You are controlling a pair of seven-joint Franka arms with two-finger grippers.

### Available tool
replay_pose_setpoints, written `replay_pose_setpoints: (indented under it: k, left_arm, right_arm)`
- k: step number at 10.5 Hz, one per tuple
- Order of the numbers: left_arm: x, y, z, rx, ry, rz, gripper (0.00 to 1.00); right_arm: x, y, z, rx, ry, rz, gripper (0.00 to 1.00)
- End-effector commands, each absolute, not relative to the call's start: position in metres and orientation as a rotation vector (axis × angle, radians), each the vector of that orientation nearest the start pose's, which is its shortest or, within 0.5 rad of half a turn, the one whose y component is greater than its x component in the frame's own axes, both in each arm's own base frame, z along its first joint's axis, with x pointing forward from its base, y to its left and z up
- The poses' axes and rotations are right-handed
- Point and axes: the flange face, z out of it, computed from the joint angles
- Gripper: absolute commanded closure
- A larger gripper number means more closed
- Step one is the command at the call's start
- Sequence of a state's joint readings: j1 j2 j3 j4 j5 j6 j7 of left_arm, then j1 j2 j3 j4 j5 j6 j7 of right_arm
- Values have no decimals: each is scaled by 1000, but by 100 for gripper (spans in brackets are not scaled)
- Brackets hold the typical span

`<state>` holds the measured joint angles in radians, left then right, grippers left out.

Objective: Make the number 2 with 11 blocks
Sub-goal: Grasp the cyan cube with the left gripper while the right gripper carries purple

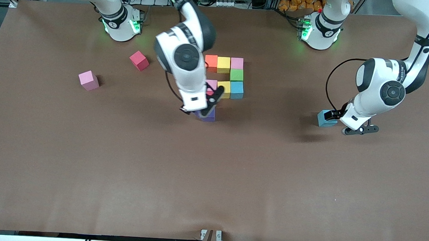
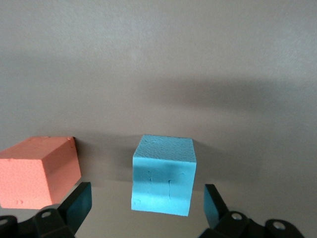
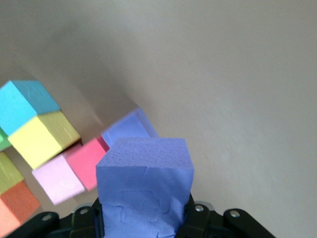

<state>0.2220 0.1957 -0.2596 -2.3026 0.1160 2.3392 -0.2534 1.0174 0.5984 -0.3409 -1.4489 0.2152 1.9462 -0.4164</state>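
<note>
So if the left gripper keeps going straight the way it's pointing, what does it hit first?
Most likely the light blue block: it sits between the open fingers of the left gripper. The orange block lies just outside one finger.

I see the number 2 [image 1: 226, 77] partly built near the table's base-side edge, mid-width: top row orange [image 1: 211, 61], yellow [image 1: 223, 64], pink [image 1: 237, 63]; green [image 1: 236, 75] under pink; then lt blue [image 1: 237, 89], yellow, pink. A red and a purple block [image 3: 143, 191] sit at its lower end, partly hidden. Loose blocks: red [image 1: 139, 60] and pink [image 1: 88, 80] twd right arm's end, lt blue [image 1: 326, 118] and an orange one [image 2: 37, 171] twd left arm's end.
</note>
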Motion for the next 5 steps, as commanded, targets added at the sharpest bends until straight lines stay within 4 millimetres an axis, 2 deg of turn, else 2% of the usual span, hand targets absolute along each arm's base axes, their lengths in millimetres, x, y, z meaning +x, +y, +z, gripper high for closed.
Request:
replay_pose_setpoints:
  k: [1,3,5]
  left_arm:
    - [508,-18,242,-3100,-184,229,0]
    - [508,-20,233,-3106,-179,232,0]
    - [508,-20,228,-3108,-179,244,0]
  right_arm:
    - [527,517,324,-2651,-1653,107,100]
    - [541,535,311,-2540,-1615,92,100]
    - [540,545,298,-2488,-1653,93,100]
